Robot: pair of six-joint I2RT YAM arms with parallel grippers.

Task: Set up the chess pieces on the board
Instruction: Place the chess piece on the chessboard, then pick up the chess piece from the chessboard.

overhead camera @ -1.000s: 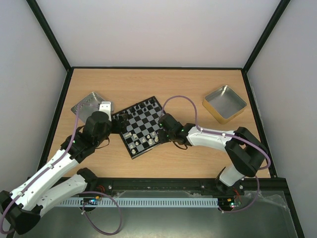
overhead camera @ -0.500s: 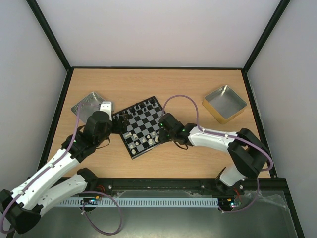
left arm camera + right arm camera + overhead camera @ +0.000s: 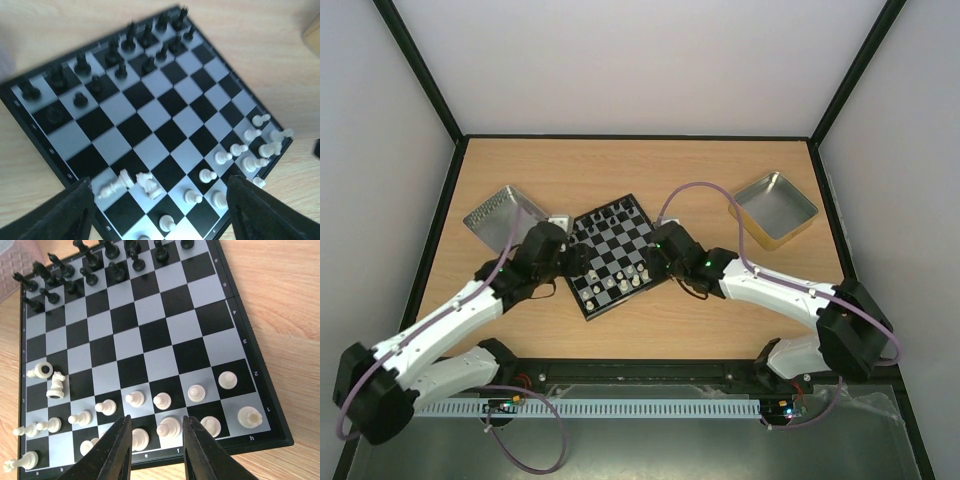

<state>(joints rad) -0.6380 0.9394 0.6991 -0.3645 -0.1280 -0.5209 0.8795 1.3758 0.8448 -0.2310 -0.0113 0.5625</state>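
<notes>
The board (image 3: 616, 246) lies tilted in the middle of the table. Black chess pieces (image 3: 610, 213) stand along its far edge and cream-white chess pieces (image 3: 616, 284) along its near edge. My left gripper (image 3: 572, 262) is over the board's left corner. In the left wrist view it (image 3: 160, 220) is open and empty above two toppled white pieces (image 3: 134, 183). My right gripper (image 3: 652, 258) is at the board's right corner. In the right wrist view it (image 3: 156, 442) is open, with a white back-row piece (image 3: 169, 426) standing between its fingers, untouched.
A silver tray (image 3: 500, 212) sits left of the board, close to my left arm. A gold tray (image 3: 772, 208) sits at the far right. The two toppled white pieces also show in the right wrist view (image 3: 50, 379), near the board's left edge.
My left arm has moved right, bringing its gripper over the board's left corner. My right arm's elbow has swung out to the right while its gripper stayed at the board's right corner.
</notes>
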